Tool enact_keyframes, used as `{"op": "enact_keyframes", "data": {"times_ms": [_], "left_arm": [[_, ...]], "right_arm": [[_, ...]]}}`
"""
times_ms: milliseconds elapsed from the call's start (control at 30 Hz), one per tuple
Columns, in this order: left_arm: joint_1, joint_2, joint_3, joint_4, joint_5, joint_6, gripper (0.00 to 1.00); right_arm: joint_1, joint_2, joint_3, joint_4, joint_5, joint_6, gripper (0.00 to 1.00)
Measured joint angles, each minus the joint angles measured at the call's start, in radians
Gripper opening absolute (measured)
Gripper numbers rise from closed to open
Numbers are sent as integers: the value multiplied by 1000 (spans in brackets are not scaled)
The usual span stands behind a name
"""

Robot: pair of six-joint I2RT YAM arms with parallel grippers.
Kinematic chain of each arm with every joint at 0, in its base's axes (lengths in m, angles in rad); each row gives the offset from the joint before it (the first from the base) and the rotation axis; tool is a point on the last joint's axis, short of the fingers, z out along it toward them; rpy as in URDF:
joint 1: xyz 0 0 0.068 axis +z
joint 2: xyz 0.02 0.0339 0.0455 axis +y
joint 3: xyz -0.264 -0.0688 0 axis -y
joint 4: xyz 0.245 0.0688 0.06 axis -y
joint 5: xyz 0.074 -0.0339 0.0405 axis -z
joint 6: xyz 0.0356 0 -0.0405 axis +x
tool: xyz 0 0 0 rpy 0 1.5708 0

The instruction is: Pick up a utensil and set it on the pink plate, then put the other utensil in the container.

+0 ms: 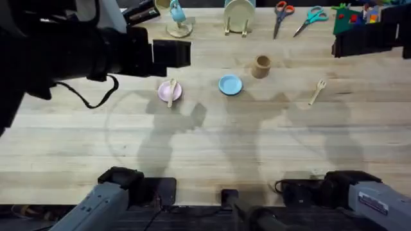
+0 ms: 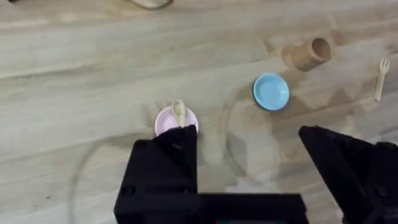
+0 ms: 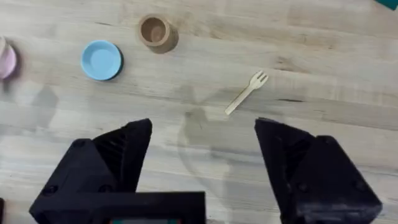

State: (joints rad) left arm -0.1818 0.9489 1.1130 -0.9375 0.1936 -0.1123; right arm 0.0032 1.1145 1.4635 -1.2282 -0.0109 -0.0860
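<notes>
The spoon lies on the pink plate, its bowl toward the far side; both also show in the left wrist view, spoon on plate. The wooden fork lies on the table at the right, prongs away from me. The tan wooden container stands upright between the two. My left gripper hangs open high above the table, empty, near the pink plate. My right gripper is open and empty, high over the table just short of the fork.
A light-blue plate sits between the pink plate and the container. Along the far edge are a blue mug on a stand, a pale-green plate in a rack, two pairs of scissors and coloured blocks. The left arm looms large at upper left.
</notes>
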Motion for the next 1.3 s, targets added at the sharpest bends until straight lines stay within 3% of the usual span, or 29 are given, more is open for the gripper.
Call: {"op": "enact_keyframes", "data": {"times_ms": [133, 367, 667, 800, 1033, 1300], "left_arm": [[0, 1, 0, -1, 6, 33, 994], [0, 1, -39, 33, 64, 258, 992], [0, 2, -307, 364, 275, 480, 993], [0, 8, -395, 436, 319, 563, 993], [0, 93, -430, 476, 397, 683, 993], [0, 199, -430, 585, 518, 735, 993]], "right_arm": [[0, 0, 0, 0, 0, 0, 996], [0, 0, 0, 0, 0, 0, 996], [0, 0, 0, -7, 0, 0, 996], [0, 0, 0, -11, 0, 0, 996], [0, 0, 0, -77, 0, 0, 996], [0, 0, 0, -82, 0, 0, 996]]}}
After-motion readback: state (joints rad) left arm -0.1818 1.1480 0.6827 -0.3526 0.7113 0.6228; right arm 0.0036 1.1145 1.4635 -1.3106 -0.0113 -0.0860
